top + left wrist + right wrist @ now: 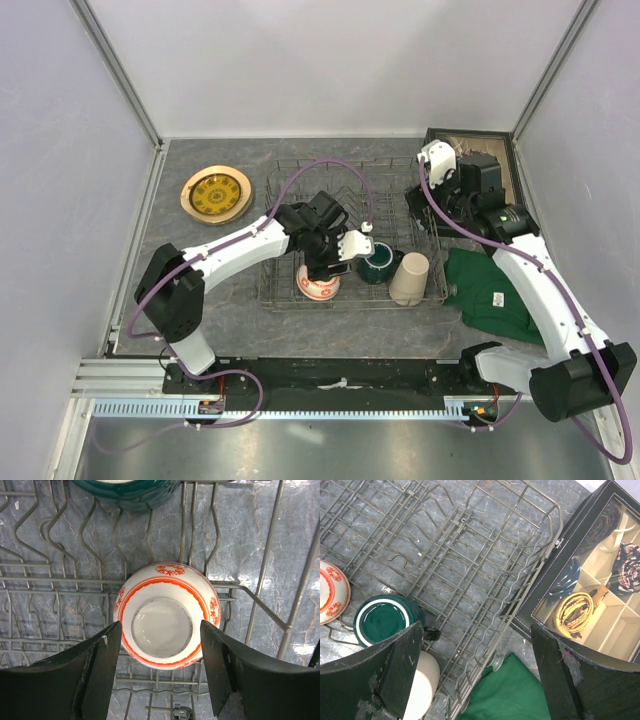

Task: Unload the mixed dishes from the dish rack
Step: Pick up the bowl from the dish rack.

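Note:
The grey wire dish rack (300,185) stands mid-table. In its near part are an upside-down red-and-white bowl (318,286), a dark green mug (380,266) and a beige tumbler (410,278). The gold-brown plate (216,193) lies on the table left of the rack. The pale green plate is out of view. My left gripper (335,262) is open just above the bowl. In the left wrist view its fingers (102,670) straddle the bowl (165,615). My right gripper (445,205) is open and empty over the rack's right edge (520,595), with the mug (385,620) and tumbler (422,685) to its left.
A green folded cloth (495,295) lies right of the rack. A dark glass-lidded box (495,150) sits at the back right, also in the right wrist view (590,580). Grey walls close in the table on three sides.

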